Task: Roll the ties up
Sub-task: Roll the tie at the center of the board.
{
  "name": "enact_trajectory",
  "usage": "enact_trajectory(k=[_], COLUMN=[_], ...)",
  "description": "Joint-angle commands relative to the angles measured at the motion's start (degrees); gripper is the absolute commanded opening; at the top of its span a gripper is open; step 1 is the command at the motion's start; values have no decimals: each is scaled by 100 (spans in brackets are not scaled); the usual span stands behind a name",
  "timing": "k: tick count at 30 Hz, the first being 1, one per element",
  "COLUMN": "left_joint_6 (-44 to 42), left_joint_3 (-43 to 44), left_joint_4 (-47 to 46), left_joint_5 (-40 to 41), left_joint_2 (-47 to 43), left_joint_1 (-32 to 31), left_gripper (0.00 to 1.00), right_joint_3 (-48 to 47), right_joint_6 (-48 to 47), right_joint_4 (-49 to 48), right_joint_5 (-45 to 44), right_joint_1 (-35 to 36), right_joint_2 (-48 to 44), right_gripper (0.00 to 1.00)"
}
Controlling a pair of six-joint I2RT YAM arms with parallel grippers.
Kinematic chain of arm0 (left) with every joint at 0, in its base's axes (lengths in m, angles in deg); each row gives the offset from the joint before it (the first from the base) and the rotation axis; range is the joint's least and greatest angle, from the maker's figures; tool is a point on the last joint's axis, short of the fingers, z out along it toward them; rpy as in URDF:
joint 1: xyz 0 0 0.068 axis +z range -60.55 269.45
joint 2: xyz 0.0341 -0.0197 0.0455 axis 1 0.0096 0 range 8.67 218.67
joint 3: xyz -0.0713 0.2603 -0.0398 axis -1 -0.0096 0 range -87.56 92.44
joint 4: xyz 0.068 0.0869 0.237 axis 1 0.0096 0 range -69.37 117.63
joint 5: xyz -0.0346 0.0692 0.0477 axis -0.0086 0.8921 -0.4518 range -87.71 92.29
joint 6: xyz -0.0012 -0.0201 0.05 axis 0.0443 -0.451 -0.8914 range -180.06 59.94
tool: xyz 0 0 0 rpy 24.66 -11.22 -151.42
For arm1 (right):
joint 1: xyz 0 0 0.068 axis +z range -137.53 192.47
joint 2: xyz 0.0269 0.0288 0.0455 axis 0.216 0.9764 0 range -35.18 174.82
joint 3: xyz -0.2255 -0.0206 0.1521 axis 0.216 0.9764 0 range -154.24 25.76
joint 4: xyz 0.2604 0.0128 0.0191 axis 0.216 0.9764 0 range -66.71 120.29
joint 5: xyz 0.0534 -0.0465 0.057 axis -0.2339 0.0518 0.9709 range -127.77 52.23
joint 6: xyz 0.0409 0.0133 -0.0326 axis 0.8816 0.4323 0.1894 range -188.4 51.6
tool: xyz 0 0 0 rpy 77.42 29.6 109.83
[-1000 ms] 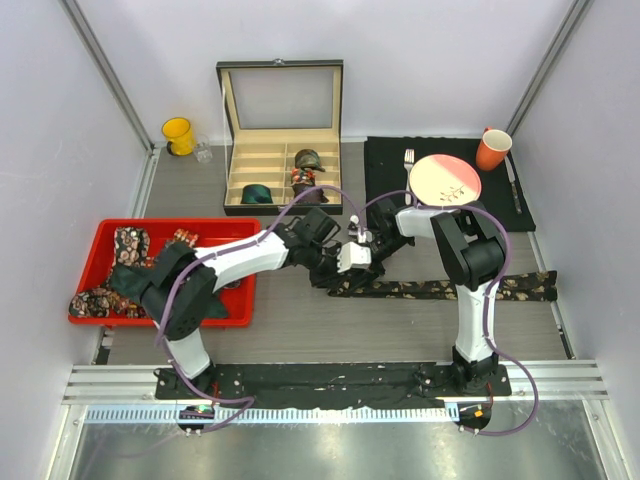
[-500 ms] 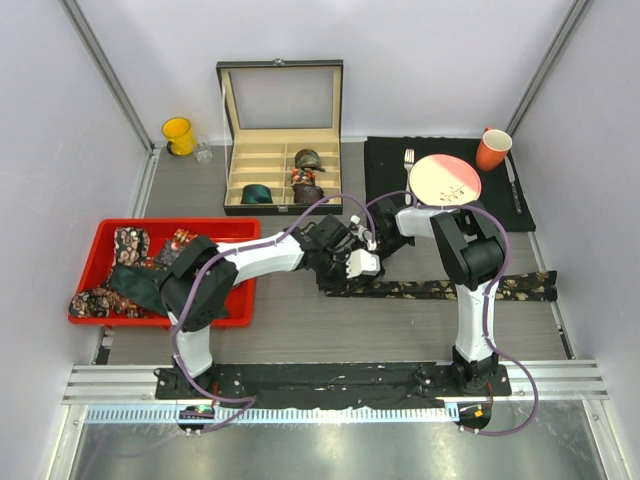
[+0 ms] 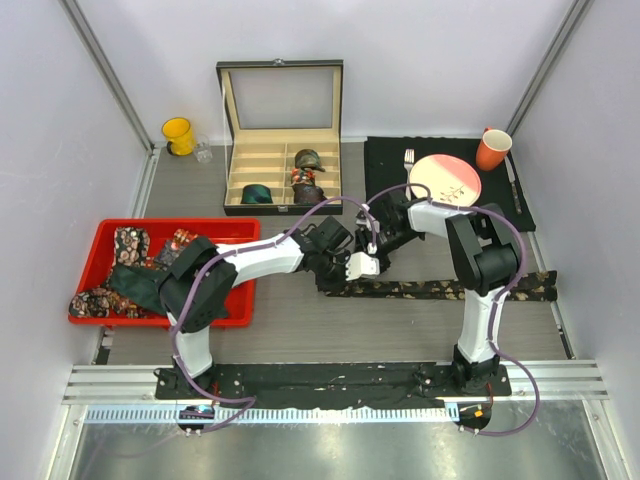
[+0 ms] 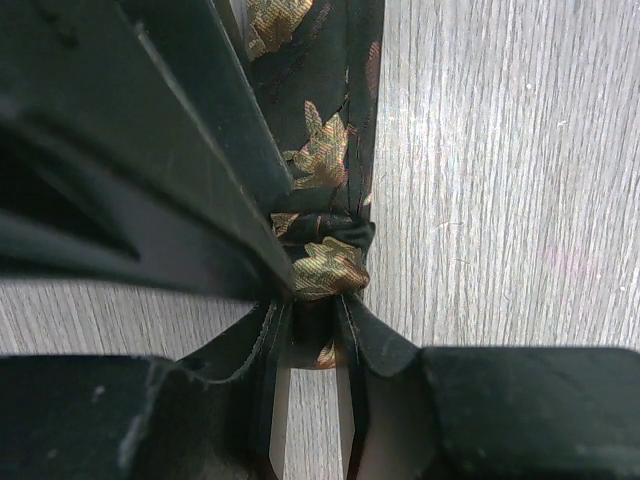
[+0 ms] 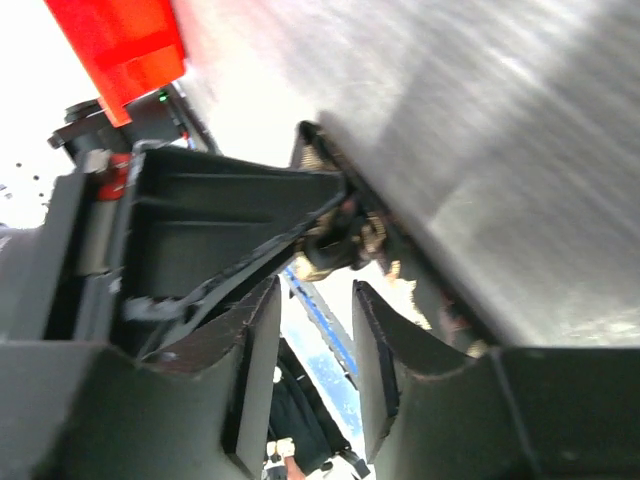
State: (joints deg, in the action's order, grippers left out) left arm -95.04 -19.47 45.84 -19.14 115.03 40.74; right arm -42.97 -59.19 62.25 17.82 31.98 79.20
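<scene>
currently the bunched, rolled end of a floral tie is being pinched between the closed jaws of the left gripper, low in the middle of the left wrist view. the flat strip is running up from there to the top of the frame, over the grey wood-grain table. in the overhead view the tie is being laid out flat across the middle of the frame, from the grippers toward the right edge.

the right gripper is being held just up and right of the left one in the overhead view; whether the two are touching cannot be told. its fingers are being held a little apart with nothing between them, and the tie's bunched end is being seen just beyond their tips in the blurred right wrist view.

more ties are being held in a red tray at the left of the overhead view, and small coils are being stored in compartments of an open box at the upper middle. a black mat at the upper right is being occupied by a plate, a fork, an orange cup and a knife. a yellow mug is being seen at the upper left.
</scene>
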Motion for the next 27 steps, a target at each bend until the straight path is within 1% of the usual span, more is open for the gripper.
enact_trajectory(k=[1,4,8,11,14,15,18,19,21,22,25,27], left_joint_6=[-88,-70,-61,-53,-52,-53,-61,-70,-53,-18,167,167], left_joint_3=[-147,-139,-156,-156,-182,-209,-296,-314,-367,-376,-472,-542], left_joint_4=[186,186,177,168,177,168,116,89,63,19,-174,-253], left_joint_5=[209,227,218,227,218,227,218,210,113,69,-142,-160], left_joint_2=[24,16,7,-19,-37,-63,-133,-160,-291,-335,-572,-652], left_joint_1=[-16,-25,-25,-16,-25,-25,-16,-7,37,63,256,336], left_gripper=[25,25,25,25,25,25,27,32,40,48,58,60], right_joint_3=[79,70,70,79,123,132,158,167,219,237,307,334], right_joint_6=[195,247,274,204,151,142,-7,-51,-192,-235,-359,-420], right_joint_4=[-64,-108,-187,-187,-187,-178,-91,-21,24,41,59,50], right_joint_5=[329,303,-21,-363,-566,-680,-830,-883,-1014,-1041,-1094,-1147], right_joint_1=[70,185,334,352,308,291,220,194,176,168,167,167], right_joint_2=[-259,-171,-75,57,136,162,198,224,224,207,189,207], right_gripper=[42,43,42,37,24,15,1,1,1,1,1,1])
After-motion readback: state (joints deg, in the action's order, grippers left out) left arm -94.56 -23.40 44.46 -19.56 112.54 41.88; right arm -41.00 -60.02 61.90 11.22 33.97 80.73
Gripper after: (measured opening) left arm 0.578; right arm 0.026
